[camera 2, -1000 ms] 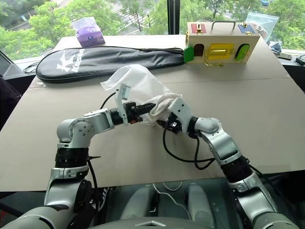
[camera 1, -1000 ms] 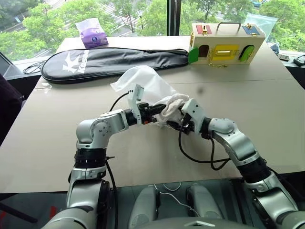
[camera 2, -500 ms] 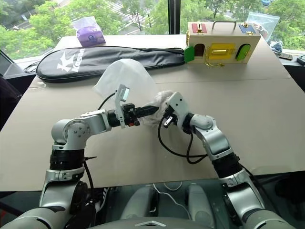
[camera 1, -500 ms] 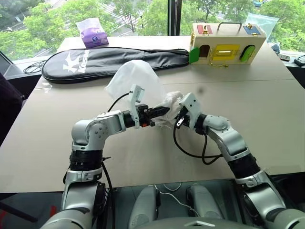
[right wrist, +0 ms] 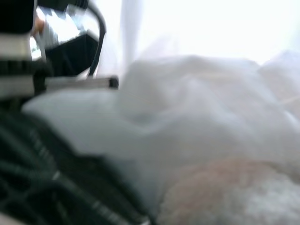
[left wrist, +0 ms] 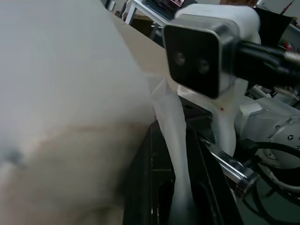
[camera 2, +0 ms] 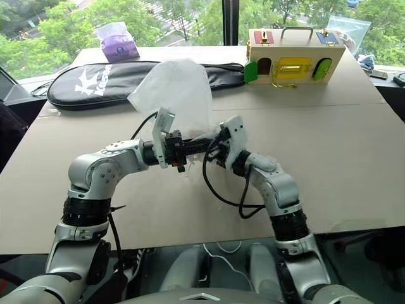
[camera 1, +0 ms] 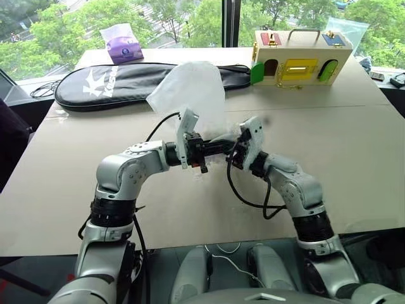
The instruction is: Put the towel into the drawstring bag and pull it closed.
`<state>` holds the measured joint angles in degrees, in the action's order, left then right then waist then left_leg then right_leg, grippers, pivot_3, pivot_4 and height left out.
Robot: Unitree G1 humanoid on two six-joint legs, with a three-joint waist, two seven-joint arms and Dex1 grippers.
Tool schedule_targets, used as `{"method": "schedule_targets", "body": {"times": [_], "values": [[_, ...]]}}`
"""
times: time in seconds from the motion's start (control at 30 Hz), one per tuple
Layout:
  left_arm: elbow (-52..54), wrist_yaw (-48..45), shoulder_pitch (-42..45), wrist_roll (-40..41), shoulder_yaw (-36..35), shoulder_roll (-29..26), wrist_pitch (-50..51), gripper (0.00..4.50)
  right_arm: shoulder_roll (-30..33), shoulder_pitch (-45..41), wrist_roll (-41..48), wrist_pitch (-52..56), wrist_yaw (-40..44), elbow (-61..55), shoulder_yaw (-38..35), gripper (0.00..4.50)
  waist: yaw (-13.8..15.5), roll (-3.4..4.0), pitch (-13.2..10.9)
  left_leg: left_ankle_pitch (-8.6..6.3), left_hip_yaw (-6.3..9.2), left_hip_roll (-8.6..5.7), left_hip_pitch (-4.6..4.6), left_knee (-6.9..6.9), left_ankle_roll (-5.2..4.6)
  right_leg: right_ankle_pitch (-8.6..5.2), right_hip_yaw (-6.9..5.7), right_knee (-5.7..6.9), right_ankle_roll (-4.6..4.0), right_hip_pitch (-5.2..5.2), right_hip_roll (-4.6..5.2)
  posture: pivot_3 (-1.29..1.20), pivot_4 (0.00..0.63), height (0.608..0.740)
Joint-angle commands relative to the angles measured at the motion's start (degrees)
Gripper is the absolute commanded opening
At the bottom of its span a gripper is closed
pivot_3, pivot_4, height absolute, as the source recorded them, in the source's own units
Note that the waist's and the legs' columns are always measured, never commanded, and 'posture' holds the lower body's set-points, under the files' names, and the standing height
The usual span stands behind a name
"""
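Sheer drawstring bag pinched shut-fingered by left hand | right hand clamped at mouth | risk: thin fabric slipping, towel spilling onto desk

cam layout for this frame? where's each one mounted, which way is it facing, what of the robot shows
Left eye, right eye: head stereo pair, looking forward and down at the table; both arms show, left gripper and right gripper meeting at the drawstring bag.
Left wrist: on the left arm, looking along its fingers shut on bag fabric; the right arm's camera block ahead.
Right wrist: on the right arm, facing bag fabric and the towel.
Shared: every view shows the bag.
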<state>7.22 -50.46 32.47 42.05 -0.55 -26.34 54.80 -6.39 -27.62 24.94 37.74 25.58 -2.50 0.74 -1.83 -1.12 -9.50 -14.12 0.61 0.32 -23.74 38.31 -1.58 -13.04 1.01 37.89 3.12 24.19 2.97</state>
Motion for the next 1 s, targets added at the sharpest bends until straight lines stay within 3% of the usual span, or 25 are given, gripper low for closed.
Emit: {"method": "schedule_targets", "body": {"times": [0.03, 0.2, 0.3, 0.4, 0.57, 0.7, 0.9, 1.0], "values": [[1.0, -0.6, -0.5, 1.7, 1.2, 0.5, 1.7, 0.00, -5.1, -3.1, 8.1, -0.3, -8.1, -2.2, -9.1, 0.02, 0.3, 0.01, 0.0, 0.00, 0.01, -0.02, 0.00, 0.00, 0.00, 0.00, -0.01, 0.00, 0.00, 0.00, 0.03, 0.00, 0.150, 0.740], [0.1, -0.5, -0.7, 0.3, 1.1, 0.0, 0.3, 0.00, -8.8, -3.6, 20.6, 1.8, -17.2, -3.4, -15.5, 0.02, 0.7, 0.08, -0.1, 0.00, 0.03, -0.03, -0.02, -0.03, 0.00, 0.00, -0.05, 0.00, 0.00, 0.01, 0.03, 0.00, 0.150, 0.740], [-0.9, 0.5, -0.2, -1.3, 1.2, 0.7, -2.0, 0.00, -7.5, -1.9, 26.3, 4.8, -18.6, -6.8, -13.3, 0.02, 0.3, 0.23, -0.1, 0.00, 0.01, 0.01, 0.00, -0.05, -0.01, -0.01, -0.03, 0.02, -0.01, 0.03, -0.04, 0.00, 0.150, 0.740], [-2.8, 2.2, 1.4, -2.9, 0.5, 2.5, -5.5, 0.00, -3.5, 0.6, 26.0, 7.5, -16.8, -10.4, -7.8, 0.02, -0.1, 0.26, -0.2, -0.01, 0.01, 0.01, 0.00, -0.06, -0.01, -0.01, -0.03, 0.02, -0.01, 0.03, -0.06, 0.00, 0.150, 0.740], [-8.0, 4.5, 5.3, -6.9, 0.4, 5.5, -11.3, 0.00, 10.0, 3.2, 13.1, 6.4, -10.8, -14.9, 4.9, 2.24, -0.1, 0.25, -0.2, -0.01, -0.03, -0.12, -0.02, -0.04, -0.02, -0.02, -0.01, -0.04, 0.02, 0.00, -0.03, 0.00, 0.150, 0.740], [-10.3, 5.3, 6.9, -7.4, -0.9, 7.0, -11.9, 0.00, 18.7, 4.2, 5.4, 3.8, -7.6, -16.7, 10.6, 4.06, -0.3, 0.23, -0.2, -0.01, -0.04, -0.18, -0.04, 0.00, -0.03, -0.02, -0.01, -0.04, 0.03, 0.01, -0.05, 0.00, 0.150, 0.740], [-10.9, 5.5, 8.5, -4.8, -4.3, 8.0, -10.2, 0.00, 27.4, 8.2, -0.7, 0.6, -4.4, -17.6, 9.9, 4.06, -0.2, 0.18, -0.2, -0.01, 0.01, -0.08, -0.04, -0.05, -0.03, -0.02, -0.05, -0.06, 0.02, 0.02, -0.16, 0.00, 0.150, 0.740], [-10.3, 4.8, 9.0, -2.5, -5.7, 8.0, -8.4, 0.00, 27.7, 9.2, -1.0, 1.8, -4.8, -17.1, 8.2, 4.06, -0.3, 0.18, -0.2, -0.01, -0.08, -0.08, -0.04, -0.02, -0.03, -0.02, 0.05, -0.07, 0.02, 0.02, -0.12, 0.00, 0.150, 0.740]]}}
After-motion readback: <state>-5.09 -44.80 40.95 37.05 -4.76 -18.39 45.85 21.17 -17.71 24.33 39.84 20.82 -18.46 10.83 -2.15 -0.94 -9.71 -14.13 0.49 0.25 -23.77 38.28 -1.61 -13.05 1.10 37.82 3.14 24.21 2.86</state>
